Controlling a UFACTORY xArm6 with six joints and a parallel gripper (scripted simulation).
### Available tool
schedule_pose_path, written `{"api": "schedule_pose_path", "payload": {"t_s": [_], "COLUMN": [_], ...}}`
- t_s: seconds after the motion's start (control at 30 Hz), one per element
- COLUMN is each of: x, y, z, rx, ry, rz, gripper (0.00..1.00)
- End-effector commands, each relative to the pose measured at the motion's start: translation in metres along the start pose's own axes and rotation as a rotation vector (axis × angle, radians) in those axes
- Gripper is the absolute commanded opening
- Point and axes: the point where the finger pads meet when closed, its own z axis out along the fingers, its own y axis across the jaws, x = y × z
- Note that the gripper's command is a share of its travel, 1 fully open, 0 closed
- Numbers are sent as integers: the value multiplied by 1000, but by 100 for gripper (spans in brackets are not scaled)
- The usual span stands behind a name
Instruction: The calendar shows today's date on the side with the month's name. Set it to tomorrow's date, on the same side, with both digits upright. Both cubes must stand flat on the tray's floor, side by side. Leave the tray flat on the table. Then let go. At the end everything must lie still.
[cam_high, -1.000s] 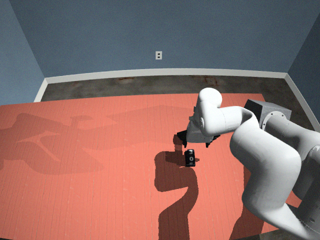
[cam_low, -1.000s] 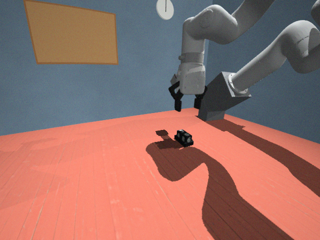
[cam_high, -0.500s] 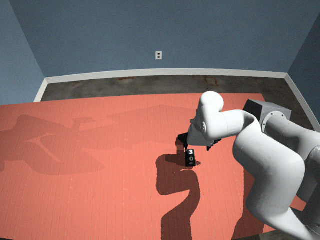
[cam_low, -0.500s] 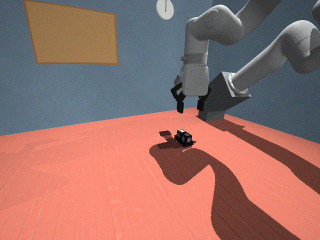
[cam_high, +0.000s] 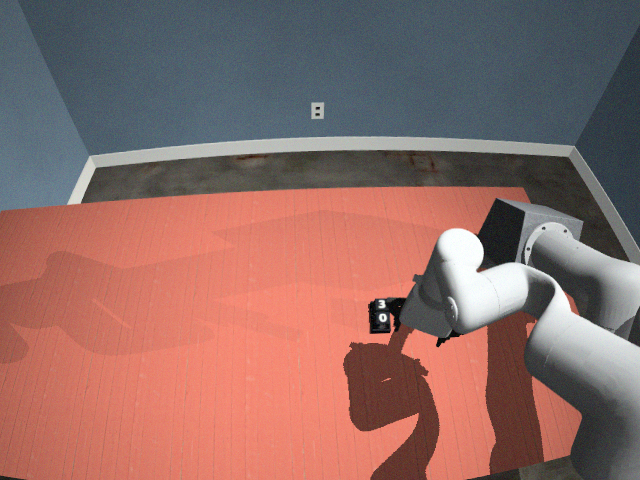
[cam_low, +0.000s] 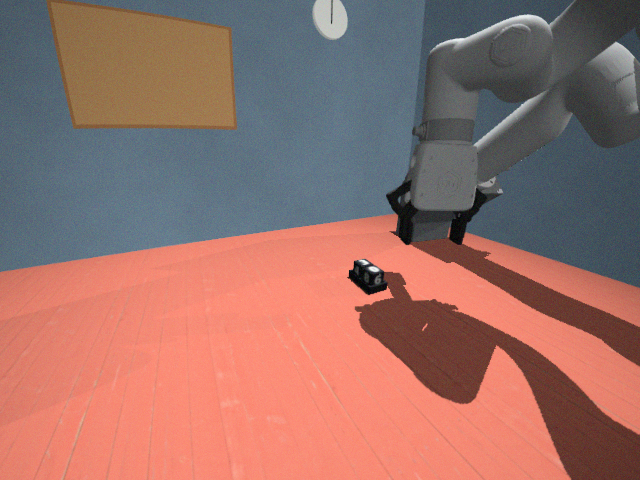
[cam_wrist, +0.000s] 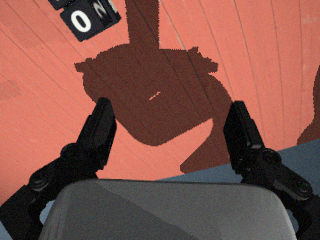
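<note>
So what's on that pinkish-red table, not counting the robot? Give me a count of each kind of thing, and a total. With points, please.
Number cubes (cam_high: 381, 311) (cam_low: 368, 271): 2
Black tray (cam_high: 380, 330) (cam_low: 370, 289): 1
Total: 3
</note>
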Motion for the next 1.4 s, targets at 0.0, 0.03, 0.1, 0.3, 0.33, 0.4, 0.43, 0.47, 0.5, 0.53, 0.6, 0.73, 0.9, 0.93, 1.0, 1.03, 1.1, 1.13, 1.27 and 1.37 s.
{"api": "schedule_pose_path", "payload": {"t_s": [0.0, 0.03, 0.1, 0.3, 0.33, 0.4, 0.43, 0.47, 0.5, 0.53, 0.6, 0.73, 0.9, 0.93, 1.0, 1.03, 1.1, 1.13, 1.27, 1.37], "x": [-5, -5, -5, -5, -5, -5, -5, -5, -5, -5, -4, -4, -4, -4, -4, -4, -4, -4, -4, -4], "y": [5, 5, 5, 5, 5, 5, 5, 5, 5, 5, 5, 5, 5, 5, 5, 5, 5, 4, 4, 4], "z": [-1, 0, 3, 24, 28, 37, 42, 46, 46, 46, 52, 59, 60, 61, 64, 67, 67, 69, 81, 87], "rx": [16, 16, 16, 16, 16, 16, 16, 16, 16, 16, 16, 16, 16, 16, 16, 16, 16, 16, 16, 16], "ry": [22, 22, 22, 22, 22, 22, 22, 22, 22, 22, 22, 22, 22, 22, 22, 22, 22, 22, 22, 22], "rz": [34, 34, 34, 34, 34, 34, 34, 34, 34, 34, 34, 34, 34, 34, 34, 34, 34, 34, 34, 34], "gripper": [100, 100, 100, 100, 100, 100, 100, 100, 100, 100, 100, 100, 100, 100, 100, 100, 100, 100, 100, 100]}}
